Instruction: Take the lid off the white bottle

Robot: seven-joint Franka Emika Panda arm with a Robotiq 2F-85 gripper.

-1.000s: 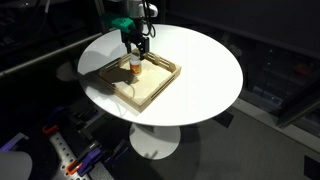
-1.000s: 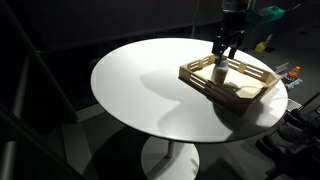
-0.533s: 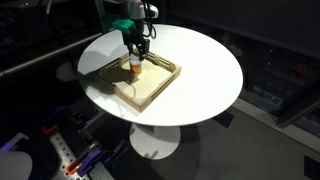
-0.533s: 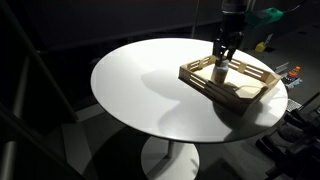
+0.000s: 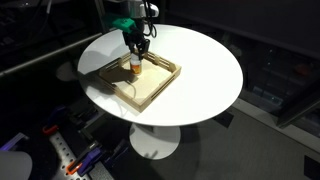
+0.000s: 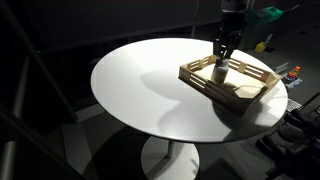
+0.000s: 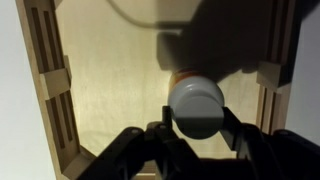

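The white bottle (image 5: 135, 67) stands upright in the wooden tray (image 5: 158, 90), showing an orange body in one exterior view (image 6: 220, 73). My gripper (image 5: 136, 56) comes straight down on its top. In the wrist view the round white lid (image 7: 196, 103) fills the gap between the jaws, and my gripper (image 7: 197, 119) is closing on it. A dark finger (image 7: 229, 118) stands at each side of the lid. A sliver of the orange bottle (image 7: 181, 74) shows beyond the lid. The bottle's lower part is hidden in the wrist view.
The tray (image 6: 250, 92) has raised slatted walls (image 7: 52, 85) close on both sides of the bottle. It sits toward one edge of the round white table (image 6: 150, 85). The surroundings are dark, with clutter on the floor (image 5: 70, 155).
The jaws have closed in from a wide stance and are still closing on the lid. The arm and the bottle have stayed in place.
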